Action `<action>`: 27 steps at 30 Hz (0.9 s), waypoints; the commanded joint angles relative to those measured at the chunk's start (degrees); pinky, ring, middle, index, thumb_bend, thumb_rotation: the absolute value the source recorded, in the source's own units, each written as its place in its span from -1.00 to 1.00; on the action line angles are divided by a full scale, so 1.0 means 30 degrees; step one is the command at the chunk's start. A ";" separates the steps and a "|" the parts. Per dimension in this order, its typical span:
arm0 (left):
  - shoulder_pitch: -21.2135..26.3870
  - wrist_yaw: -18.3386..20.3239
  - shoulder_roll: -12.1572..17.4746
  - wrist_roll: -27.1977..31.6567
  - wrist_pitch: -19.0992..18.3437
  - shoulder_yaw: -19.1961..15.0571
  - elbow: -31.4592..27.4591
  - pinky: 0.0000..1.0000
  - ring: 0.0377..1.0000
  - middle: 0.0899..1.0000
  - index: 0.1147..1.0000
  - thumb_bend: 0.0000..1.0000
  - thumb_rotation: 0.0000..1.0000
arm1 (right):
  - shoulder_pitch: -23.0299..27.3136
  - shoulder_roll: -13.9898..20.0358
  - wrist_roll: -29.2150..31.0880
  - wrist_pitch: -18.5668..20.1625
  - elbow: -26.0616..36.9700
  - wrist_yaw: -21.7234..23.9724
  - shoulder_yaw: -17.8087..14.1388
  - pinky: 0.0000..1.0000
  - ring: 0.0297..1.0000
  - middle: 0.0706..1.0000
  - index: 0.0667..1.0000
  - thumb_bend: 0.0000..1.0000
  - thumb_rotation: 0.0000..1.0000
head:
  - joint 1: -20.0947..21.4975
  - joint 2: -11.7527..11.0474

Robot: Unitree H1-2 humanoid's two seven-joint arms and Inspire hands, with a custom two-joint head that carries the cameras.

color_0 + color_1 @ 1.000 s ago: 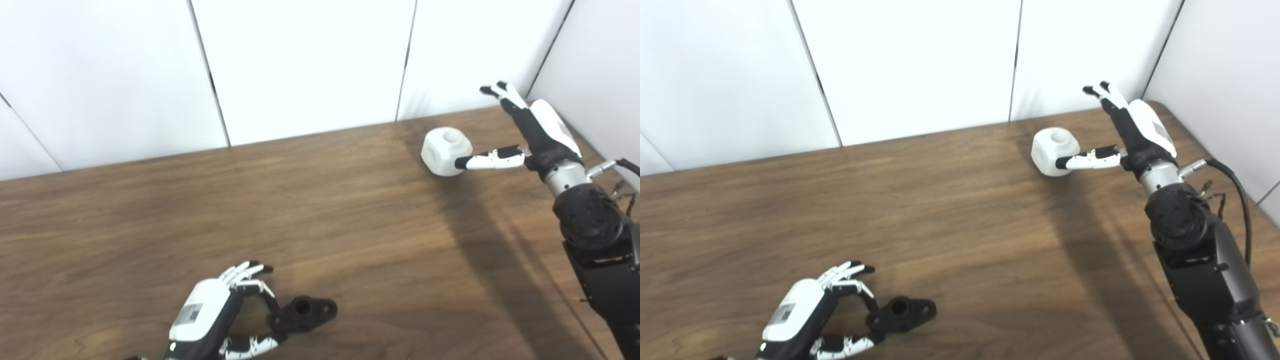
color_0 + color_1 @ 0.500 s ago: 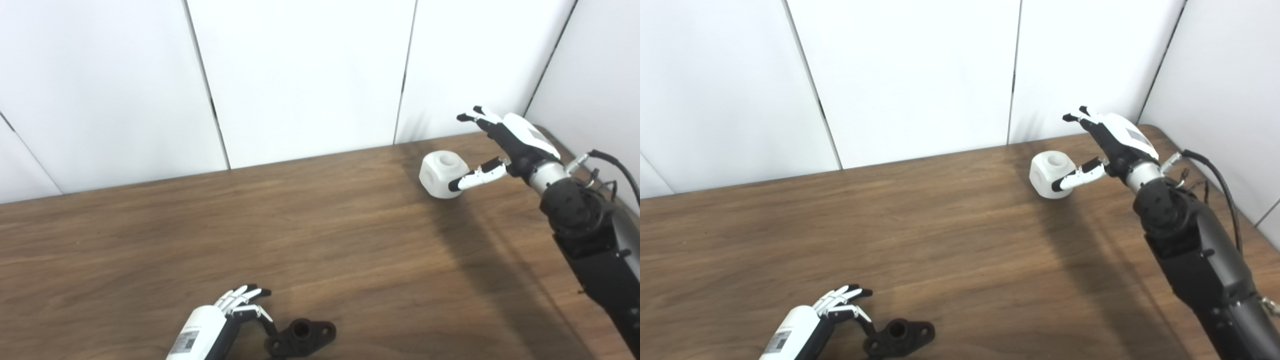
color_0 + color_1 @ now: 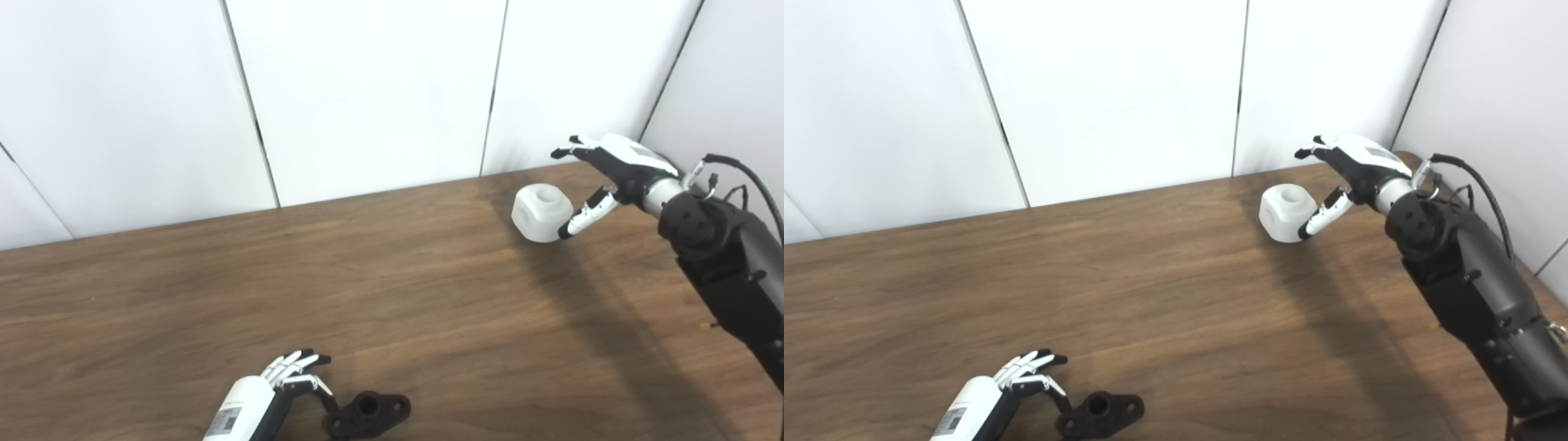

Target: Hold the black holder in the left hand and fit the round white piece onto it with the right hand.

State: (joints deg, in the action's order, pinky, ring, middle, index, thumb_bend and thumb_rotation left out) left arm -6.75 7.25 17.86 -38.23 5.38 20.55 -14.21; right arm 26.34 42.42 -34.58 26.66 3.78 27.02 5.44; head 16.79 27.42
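Observation:
The black holder (image 3: 367,414) is held in my left hand near the front edge of the wooden table, its round socket facing up. My left hand (image 3: 269,392) grips its left end between finger and thumb. At the far right the round white piece (image 3: 541,212) stands on the table, hole up. My right hand (image 3: 612,171) hovers open right beside it, thumb down along its right side and the fingers spread above and behind it, not closed on it.
White wall panels (image 3: 367,92) stand close behind the table and along its right side. The right arm (image 3: 723,257) reaches over the table's right edge, with a black cable (image 3: 753,184) looping by the wrist.
The camera tilted up, so everything sits lower in the picture. My right hand has turned over the white piece and its thumb has swung downward along the piece's side. The left hand still grips the holder.

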 commanded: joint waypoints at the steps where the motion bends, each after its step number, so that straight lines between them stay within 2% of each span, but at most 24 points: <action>1: -0.0852 0.1133 0.0481 -0.0193 -0.0713 0.0302 0.1267 0.83 0.85 0.69 -0.15 0.00 -0.91 | 0.0996 0.0560 -0.0393 0.0038 0.0026 -0.0060 -0.0074 1.00 1.00 1.00 0.72 0.86 -0.74 | 0.0003 -0.0070; 15: -0.0806 0.0986 0.0433 -0.0363 -0.0606 0.0362 0.1485 0.81 0.85 0.69 -0.15 0.00 -0.91 | 0.2439 0.0362 -0.0895 -0.0390 -0.2606 -0.0295 0.1290 1.00 1.00 1.00 0.75 0.80 -0.72 | 0.0102 -0.0471; 27: -0.0785 0.1050 0.0409 -0.0471 -0.0726 0.0421 0.1456 0.83 0.85 0.69 -0.15 0.00 -0.91 | 0.3050 -0.0074 -0.1014 -0.1335 -0.4498 -0.1118 0.1728 1.00 1.00 1.00 0.80 0.81 -0.70 | 0.0093 -0.0527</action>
State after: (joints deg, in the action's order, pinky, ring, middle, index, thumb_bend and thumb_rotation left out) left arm -6.69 6.88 17.84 -38.30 5.79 20.62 -13.87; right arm 31.79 40.86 -36.88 24.10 -10.43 25.55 11.04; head 17.05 25.84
